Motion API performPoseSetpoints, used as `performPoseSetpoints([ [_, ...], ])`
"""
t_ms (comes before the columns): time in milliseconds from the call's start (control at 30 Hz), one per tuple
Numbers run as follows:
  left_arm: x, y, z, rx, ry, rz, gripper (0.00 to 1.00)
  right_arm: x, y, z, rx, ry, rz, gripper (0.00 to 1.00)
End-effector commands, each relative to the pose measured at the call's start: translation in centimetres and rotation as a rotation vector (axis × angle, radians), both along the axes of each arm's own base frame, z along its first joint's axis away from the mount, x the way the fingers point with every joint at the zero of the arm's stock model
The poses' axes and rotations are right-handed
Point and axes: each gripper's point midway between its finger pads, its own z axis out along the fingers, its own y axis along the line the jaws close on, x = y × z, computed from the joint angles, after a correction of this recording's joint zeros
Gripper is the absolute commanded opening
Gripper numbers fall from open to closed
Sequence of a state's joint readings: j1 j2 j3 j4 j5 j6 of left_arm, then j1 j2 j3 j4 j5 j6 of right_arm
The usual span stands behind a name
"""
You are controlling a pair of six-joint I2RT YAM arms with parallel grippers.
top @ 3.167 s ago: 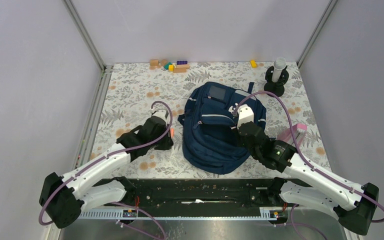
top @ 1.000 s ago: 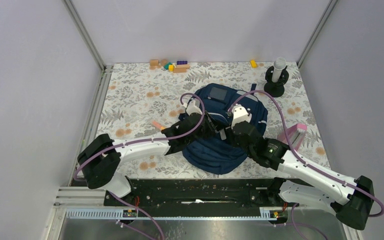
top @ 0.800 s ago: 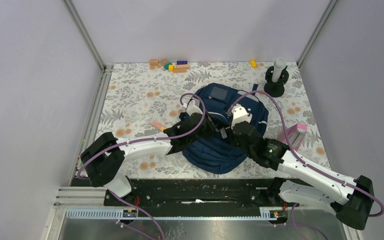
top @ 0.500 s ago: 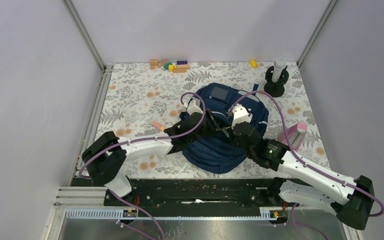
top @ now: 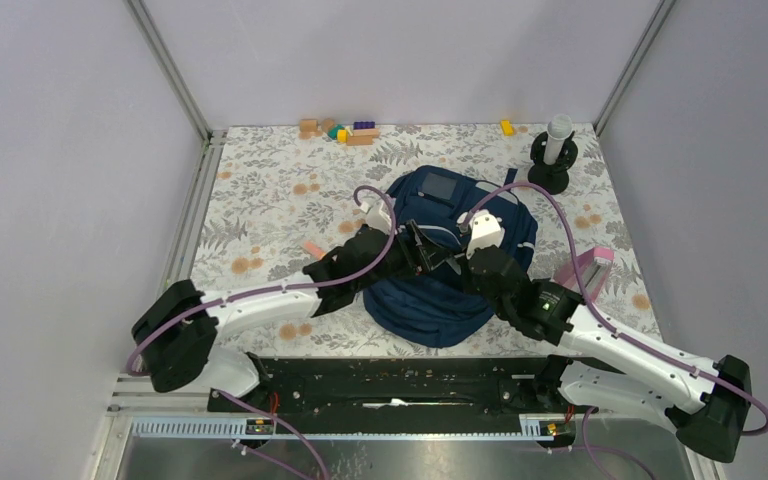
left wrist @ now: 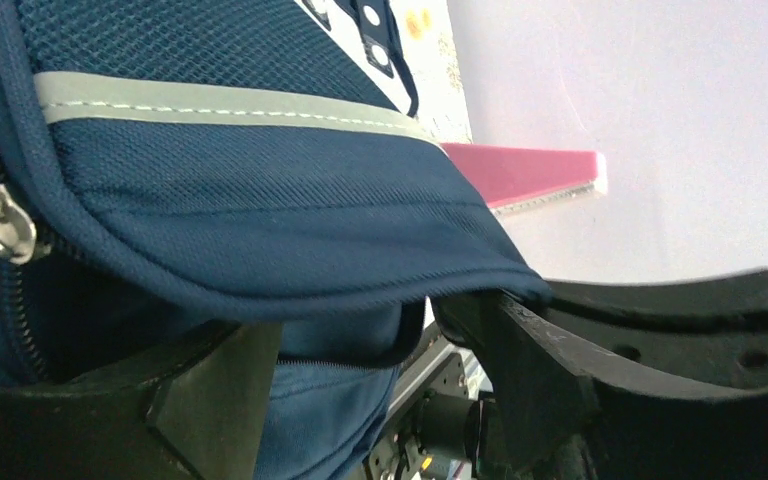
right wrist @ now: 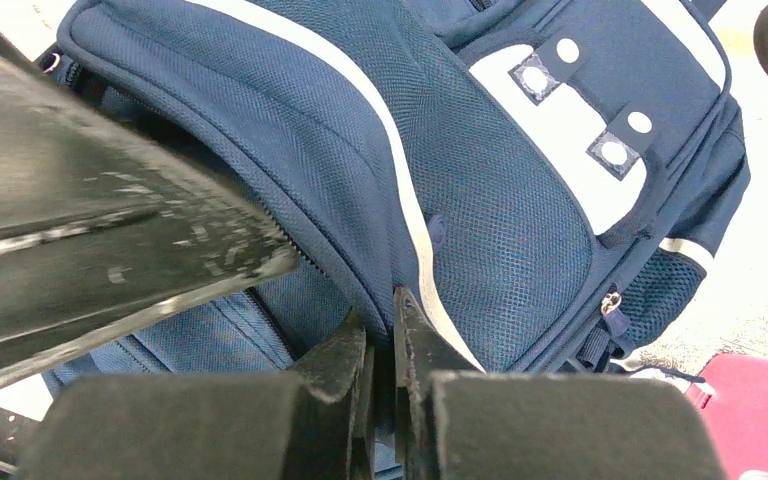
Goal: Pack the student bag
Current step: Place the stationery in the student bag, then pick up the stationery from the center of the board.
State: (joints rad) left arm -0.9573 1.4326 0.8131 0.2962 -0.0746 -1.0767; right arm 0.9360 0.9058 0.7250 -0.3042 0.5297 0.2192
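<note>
Left pincer (top: pixel 426 252) now much wider.

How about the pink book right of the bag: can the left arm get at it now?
Probably not. The pink book lies beyond the bag, and the right arm crosses between. The left gripper stands open at the bag's flap.

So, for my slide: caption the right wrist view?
Right gripper pinches a flap of the bag beside its stripe.
</note>
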Motion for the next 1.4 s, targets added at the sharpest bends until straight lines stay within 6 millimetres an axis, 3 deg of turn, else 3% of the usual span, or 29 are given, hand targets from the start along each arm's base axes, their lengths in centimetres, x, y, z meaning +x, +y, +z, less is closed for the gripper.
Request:
performPoseSetpoints([
  [0, -1.6, 1.0, 2.2, 0.019, -0.100, -0.092, 0.72, 0.3, 0.5, 2.4, 0.101, -0.061, -0.028, 0.00],
  [133, -2.2, 3.2, 1.4, 0.083, -0.132, -0.077, 0.72, 0.4, 0.2, 2.5, 0.098, -0.068, -0.044, 0.00],
  [267, -2.9, 4.8, 2.5, 0.123, -0.202, -0.093, 0.73, 0.5, -0.1, 2.5, 0.092, -0.076, -0.055, 0.00],
  [500, -2.9, 10.7, 3.1, 0.303, -0.221, -0.011, 0.82, 0.5, -0.4, 2.7, 0.088, -0.084, -0.065, 0.00],
  [800, -0.1, 19.2, 4.5, 0.400, -0.195, 0.177, 0.98, 0.5, -1.0, 2.3, 0.056, -0.084, -0.076, 0.00],
  [833, 0.1, 19.5, 4.6, 0.405, -0.184, 0.169, 0.99, 0.5, -1.1, 2.2, 0.054, -0.084, -0.078, 0.00],
  [1100, 4.1, 25.2, 1.2, 0.548, -0.004, 0.320, 0.99, 0.6, -0.9, 1.8, 0.051, -0.078, -0.078, 0.00],
  [1367, 6.7, 28.0, -4.1, 0.653, 0.157, 0.366, 0.99, 0.7, -0.3, 1.7, 0.057, -0.080, -0.052, 0.00],
])
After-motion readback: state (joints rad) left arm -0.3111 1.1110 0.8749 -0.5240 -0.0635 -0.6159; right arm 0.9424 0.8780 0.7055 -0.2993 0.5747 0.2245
